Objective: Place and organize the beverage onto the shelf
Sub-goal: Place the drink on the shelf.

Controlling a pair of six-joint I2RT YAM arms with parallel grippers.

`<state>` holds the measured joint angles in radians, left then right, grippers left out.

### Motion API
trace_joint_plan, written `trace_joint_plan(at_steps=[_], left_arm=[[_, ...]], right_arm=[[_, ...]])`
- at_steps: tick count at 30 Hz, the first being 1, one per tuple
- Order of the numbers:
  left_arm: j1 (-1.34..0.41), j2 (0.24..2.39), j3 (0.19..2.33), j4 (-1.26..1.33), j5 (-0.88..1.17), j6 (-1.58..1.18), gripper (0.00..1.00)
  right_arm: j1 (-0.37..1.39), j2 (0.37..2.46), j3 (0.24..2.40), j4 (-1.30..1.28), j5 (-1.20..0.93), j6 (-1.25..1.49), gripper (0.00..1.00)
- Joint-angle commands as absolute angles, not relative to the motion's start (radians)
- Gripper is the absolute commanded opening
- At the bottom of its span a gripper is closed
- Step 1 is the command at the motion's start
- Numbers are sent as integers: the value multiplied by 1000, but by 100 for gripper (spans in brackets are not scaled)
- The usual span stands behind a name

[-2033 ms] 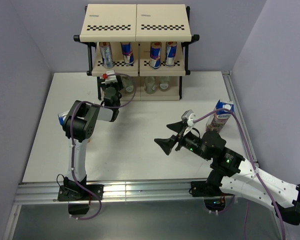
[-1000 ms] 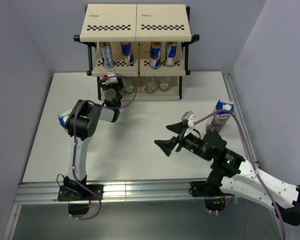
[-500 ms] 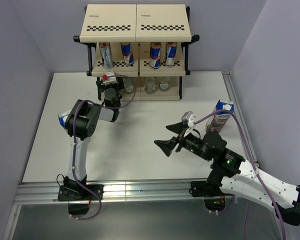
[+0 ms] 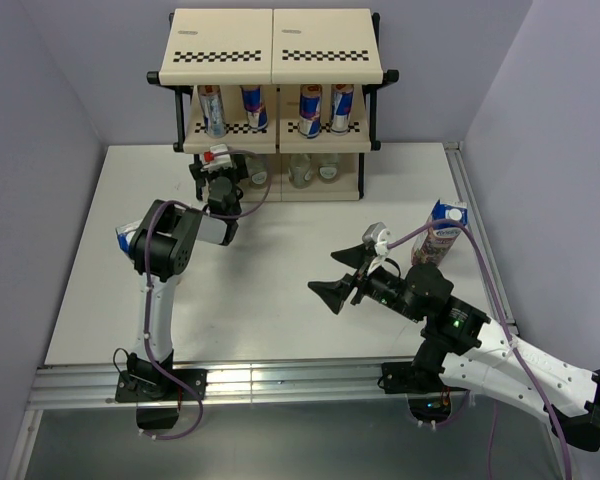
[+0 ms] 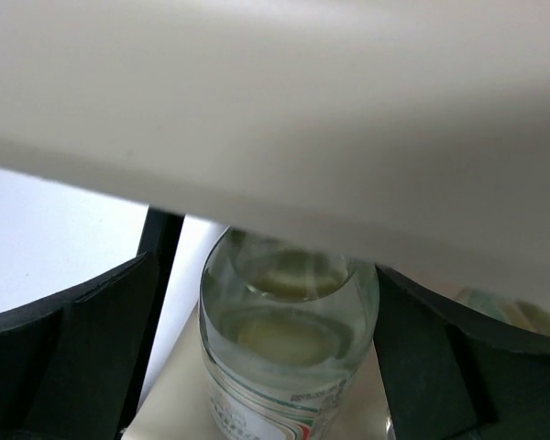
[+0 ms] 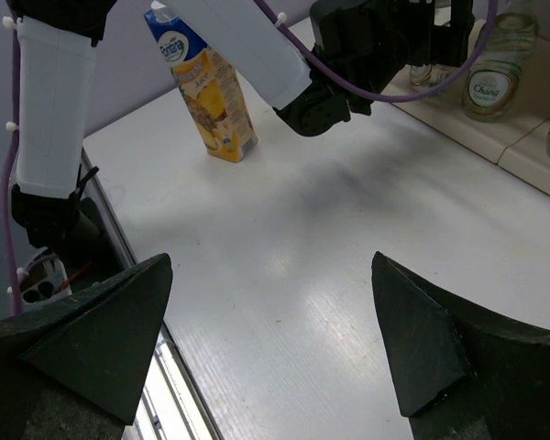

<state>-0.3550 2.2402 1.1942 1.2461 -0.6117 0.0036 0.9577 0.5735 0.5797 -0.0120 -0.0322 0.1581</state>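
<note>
A small clear bottle (image 5: 289, 339) is seen standing on the bottom tier of the cream, black-framed shelf (image 4: 275, 45), flanked by the left gripper (image 4: 221, 176), released. The right gripper (image 6: 270, 321) is held spread and empty over the white table (image 4: 280, 250), where a purple carton (image 4: 440, 235) and a yellow carton (image 6: 206, 96) are left standing.

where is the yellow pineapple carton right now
In the right wrist view the yellow pineapple carton stands upright on the white table, on the robot's left side, close beside the left arm.
</note>
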Motion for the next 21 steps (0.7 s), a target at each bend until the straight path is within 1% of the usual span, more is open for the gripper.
trace_joint_plan(at_steps=[1, 13, 16, 21], left_arm=[[-359, 2181, 1170, 1261, -660, 8, 99], [-362, 2132, 1138, 1197, -597, -34, 99], [-362, 2126, 1112, 1216, -555, -28, 99], [-362, 2102, 1111, 1163, -569, -72, 99]], right_arm=[[956, 572, 577, 21, -41, 146, 96], [956, 565, 578, 15, -48, 146, 96], [956, 560, 580, 15, -49, 147, 96], [956, 557, 580, 14, -61, 147, 96]])
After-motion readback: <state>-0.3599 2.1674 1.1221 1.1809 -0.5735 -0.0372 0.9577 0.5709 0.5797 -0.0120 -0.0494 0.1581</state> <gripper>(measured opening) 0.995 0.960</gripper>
